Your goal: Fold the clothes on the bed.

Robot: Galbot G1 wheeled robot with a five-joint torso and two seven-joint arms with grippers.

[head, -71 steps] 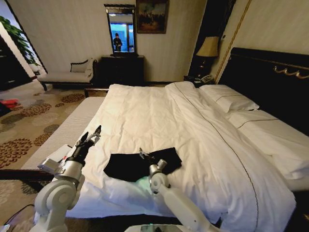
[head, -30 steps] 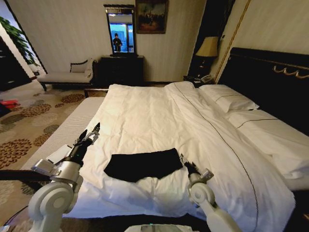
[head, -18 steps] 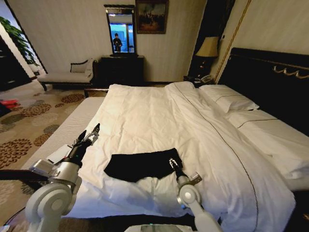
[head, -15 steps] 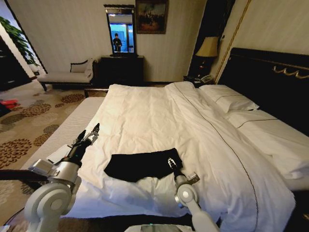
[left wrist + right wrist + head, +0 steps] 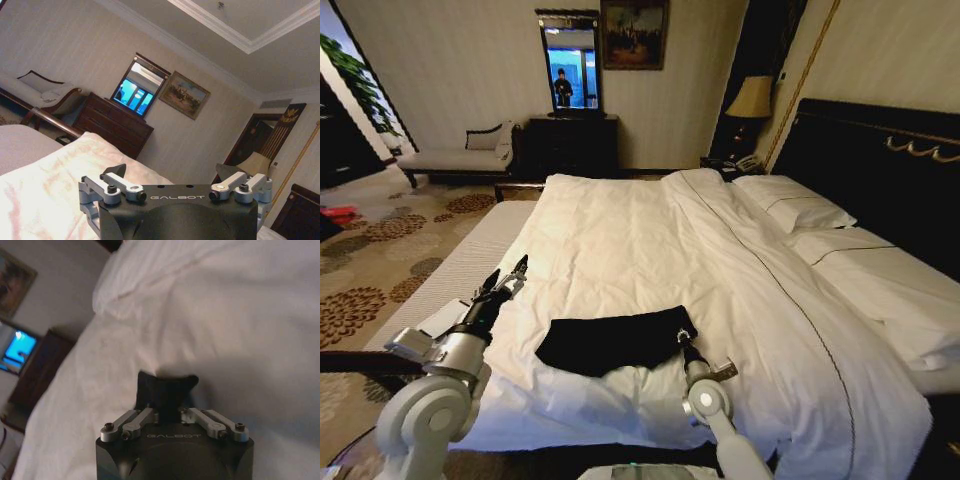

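The clothes are one black T-shirt [image 5: 610, 340], lying folded into a flat band on the near part of the bed [image 5: 650, 240]. My right gripper [image 5: 681, 337] sits at the shirt's right end, low on the duvet. In the right wrist view its linkages are drawn inward, and the right gripper [image 5: 168, 412] is shut on a raised corner of the black T-shirt [image 5: 167, 387]. Off to the left of the shirt, my left gripper [image 5: 512, 272] hovers over the bed's left side, apart from the cloth. In its own wrist view the left gripper [image 5: 172, 172] is wide open and holds nothing.
White pillows [image 5: 795, 205] lie against the dark headboard [image 5: 880, 170] at the right. A pale chaise bench [image 5: 460, 155], a dark dresser [image 5: 572, 145] with a mirror, and a lamp [image 5: 752, 100] line the far wall. Patterned carpet [image 5: 380, 260] lies to the left of the bed.
My right gripper left the shirt's middle, swung out to the right, then came back to the shirt's right end. The shirt lies flatter. The left arm has stayed put.
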